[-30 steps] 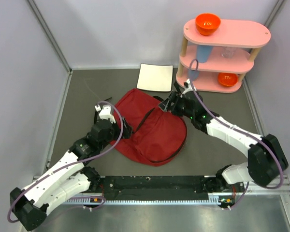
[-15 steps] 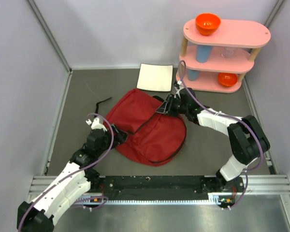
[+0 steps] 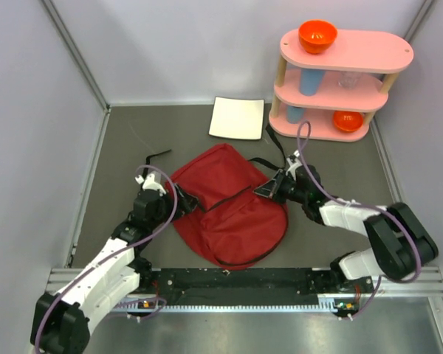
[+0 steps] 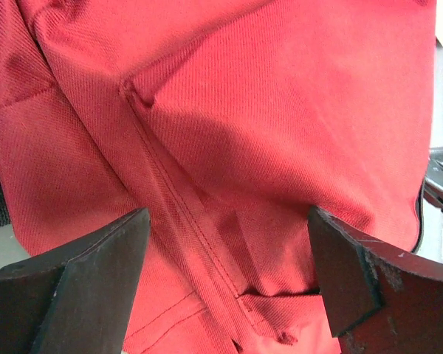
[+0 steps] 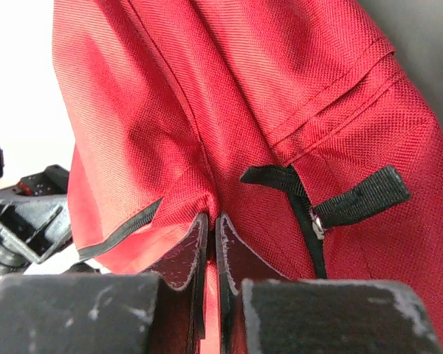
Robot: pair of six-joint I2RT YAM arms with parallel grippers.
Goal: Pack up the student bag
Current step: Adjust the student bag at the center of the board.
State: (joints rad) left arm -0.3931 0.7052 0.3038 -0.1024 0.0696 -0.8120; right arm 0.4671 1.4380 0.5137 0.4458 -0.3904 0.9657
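A dark red student bag point(image 3: 232, 214) lies slumped in the middle of the grey desk point(image 3: 133, 140), between the two arms. The right end effector point(image 5: 213, 221) is clamped on a raised fold of the red cloth, just beside a black zipper pull point(image 5: 354, 198). The left end effector point(image 4: 227, 214) is at the bag's left side, its fingers wide apart with a stitched seam point(image 4: 184, 214) running between them, gripping nothing.

The step looks like spreading the bag so its mouth can be found. To do it well, the left arm should close on a thick seam or trim rather than flat cloth. Both arms should then draw apart gently, with the right's pinch kept firm.

The bag's long axis seems to run from the far side toward the near edge, tilted slightly. Black straps point(image 3: 260, 160) trail from its far end.
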